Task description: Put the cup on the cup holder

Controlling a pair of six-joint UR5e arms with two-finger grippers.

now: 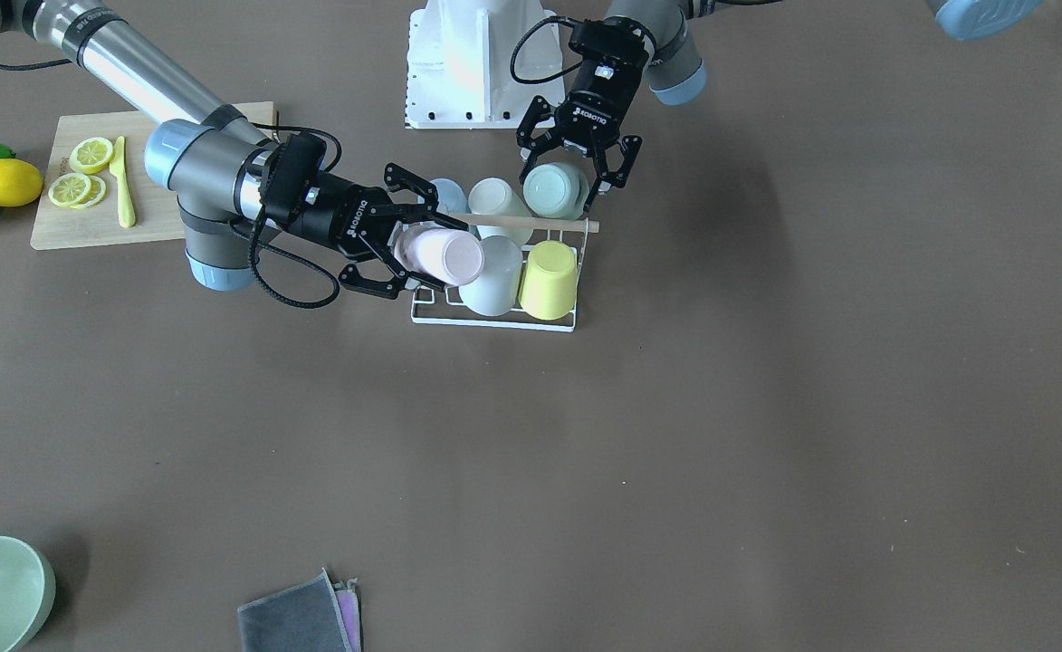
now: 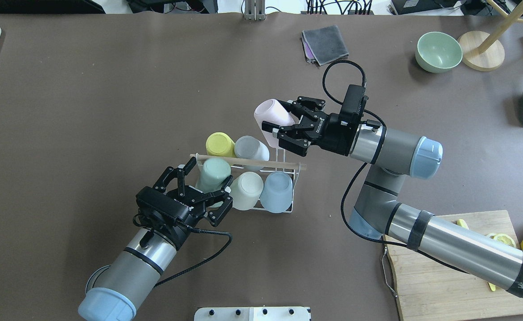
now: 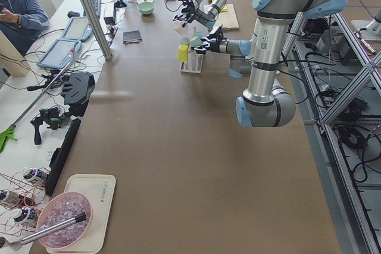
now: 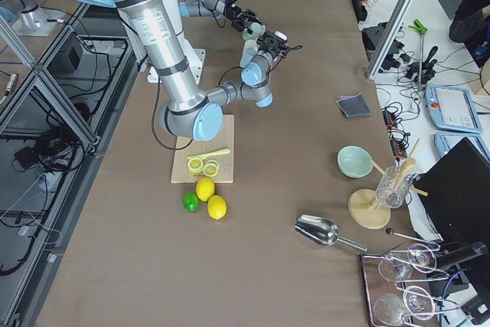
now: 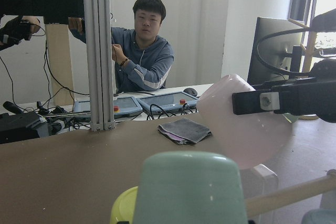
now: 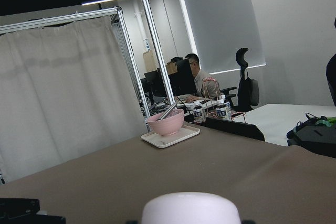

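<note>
Showing matt plastic in the pink cup (image 1: 444, 255), white-coated wire in the cup holder (image 1: 494, 322), pale wood along its rod (image 1: 549, 223), matt brown across the table (image 1: 766, 407).

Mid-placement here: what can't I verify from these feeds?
Whether the pink cup in the right gripper is over a cup holder prong: the cup itself hides this, front and overhead views.
Whether the left gripper touches the mint cup: contact hidden, overhead view.
Side views: cup holder too small.
Right wrist view: pink cup cut off by bottom edge.
</note>
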